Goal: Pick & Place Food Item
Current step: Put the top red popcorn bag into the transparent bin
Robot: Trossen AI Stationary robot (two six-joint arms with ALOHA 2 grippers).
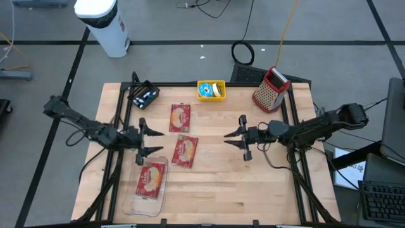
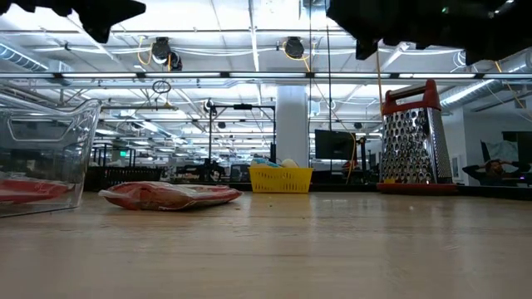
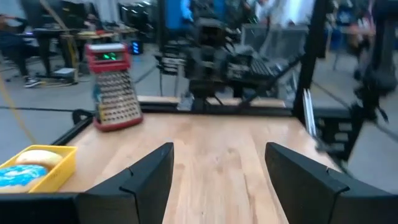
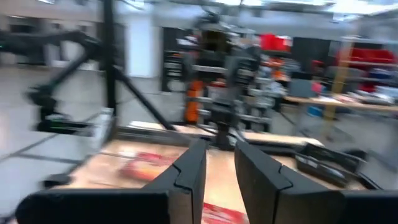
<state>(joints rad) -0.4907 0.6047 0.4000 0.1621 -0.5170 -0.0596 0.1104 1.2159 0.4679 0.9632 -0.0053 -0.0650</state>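
— What else do I have on the table?
— I see a red-handled box grater (image 1: 271, 88) upright at the far right corner; a yellow basket (image 1: 211, 90) at the far edge's middle, something blue inside; a black device (image 1: 143, 95) far left; a white bin (image 1: 104, 24) stands on the floor beyond.

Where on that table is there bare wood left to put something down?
The near half, right of the clear tray, is bare, as is the strip between the red packets and the right pincer. The far edge is crowded: yellow basket, grater, black box.
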